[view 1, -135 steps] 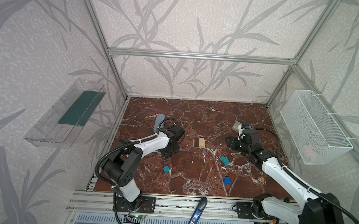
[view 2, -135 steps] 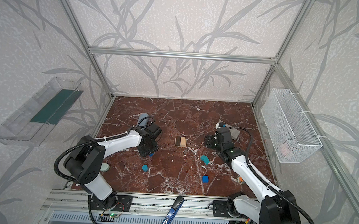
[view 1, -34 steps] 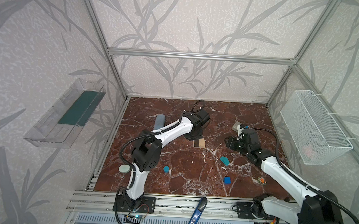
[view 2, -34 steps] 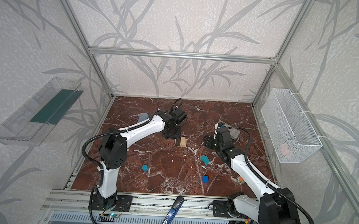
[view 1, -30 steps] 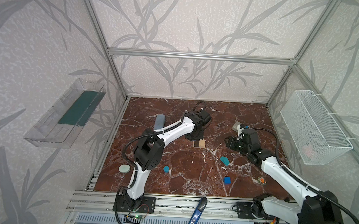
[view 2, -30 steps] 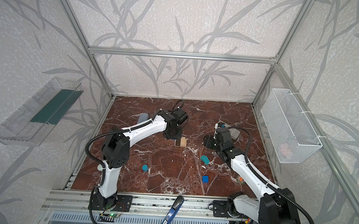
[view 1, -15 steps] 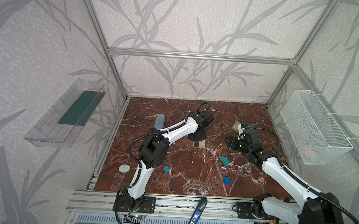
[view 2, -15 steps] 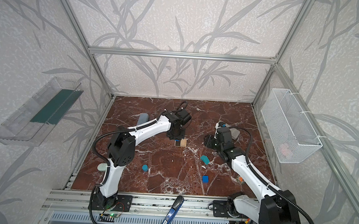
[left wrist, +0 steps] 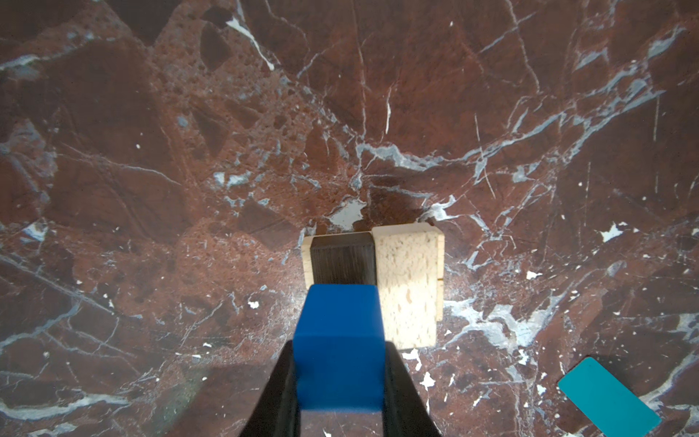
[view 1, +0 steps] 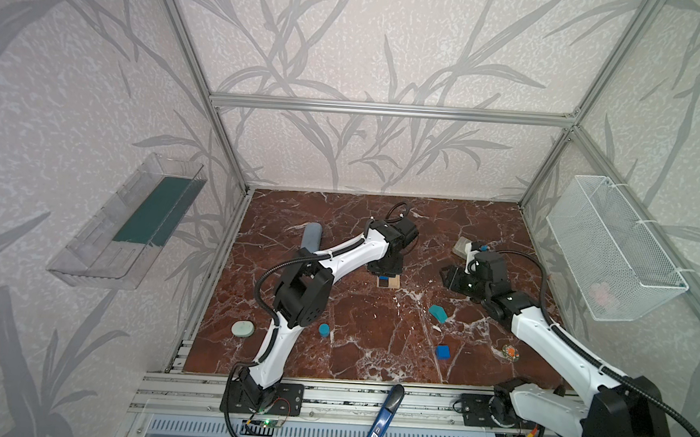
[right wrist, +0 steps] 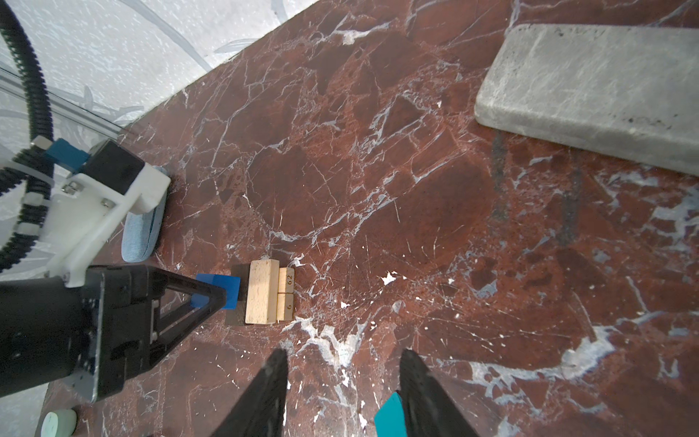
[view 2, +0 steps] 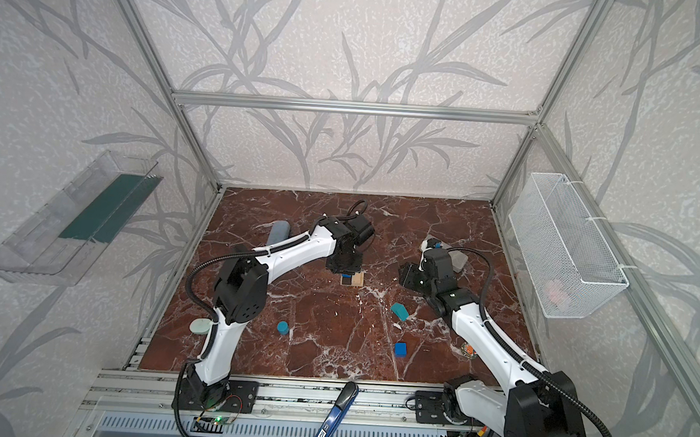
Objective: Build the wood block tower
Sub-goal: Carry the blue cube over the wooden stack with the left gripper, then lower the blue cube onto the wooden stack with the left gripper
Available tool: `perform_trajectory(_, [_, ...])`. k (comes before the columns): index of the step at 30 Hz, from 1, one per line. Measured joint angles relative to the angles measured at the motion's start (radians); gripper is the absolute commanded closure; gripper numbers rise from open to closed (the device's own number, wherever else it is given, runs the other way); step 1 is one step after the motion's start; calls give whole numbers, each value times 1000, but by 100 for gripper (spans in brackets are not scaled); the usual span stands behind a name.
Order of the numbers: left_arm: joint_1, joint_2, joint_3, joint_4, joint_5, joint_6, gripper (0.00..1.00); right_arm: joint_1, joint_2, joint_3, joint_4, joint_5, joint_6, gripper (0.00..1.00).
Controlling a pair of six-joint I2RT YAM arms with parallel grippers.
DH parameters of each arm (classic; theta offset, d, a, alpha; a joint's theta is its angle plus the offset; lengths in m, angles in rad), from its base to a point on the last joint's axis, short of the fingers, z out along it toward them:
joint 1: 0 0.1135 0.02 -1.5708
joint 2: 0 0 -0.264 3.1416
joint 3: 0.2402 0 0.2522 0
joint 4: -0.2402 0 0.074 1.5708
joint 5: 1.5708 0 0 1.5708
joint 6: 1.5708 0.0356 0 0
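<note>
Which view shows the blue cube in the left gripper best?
Left wrist: the blue cube shows large, clamped in the left gripper over the dark brown bar. The right wrist shows the cube small, side-on; both top views, only a sliver under the gripper.

The left end effector (view 1: 384, 270) hangs over the stacked bars (view 1: 393, 283), a blue cube (view 1: 384, 277) at its tip. A teal piece (view 1: 438, 313), a loose blue cube (view 1: 442, 351) and a blue cylinder (view 1: 324, 330) lie apart on the tabletop (view 1: 355, 303).

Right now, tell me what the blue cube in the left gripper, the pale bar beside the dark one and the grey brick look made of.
The blue cube: likely painted wood; even matte blue, no grain showing. The pale bar: bare wood; speckled grain visible. The grey brick: stone or concrete, perhaps; mottled, streaked matte face.
</note>
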Motion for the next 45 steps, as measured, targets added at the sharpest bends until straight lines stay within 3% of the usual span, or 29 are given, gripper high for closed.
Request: perform_trajectory(45, [-3,59,69,-42,-13,-2,100,-11,-2,-5,0,-8,0,51])
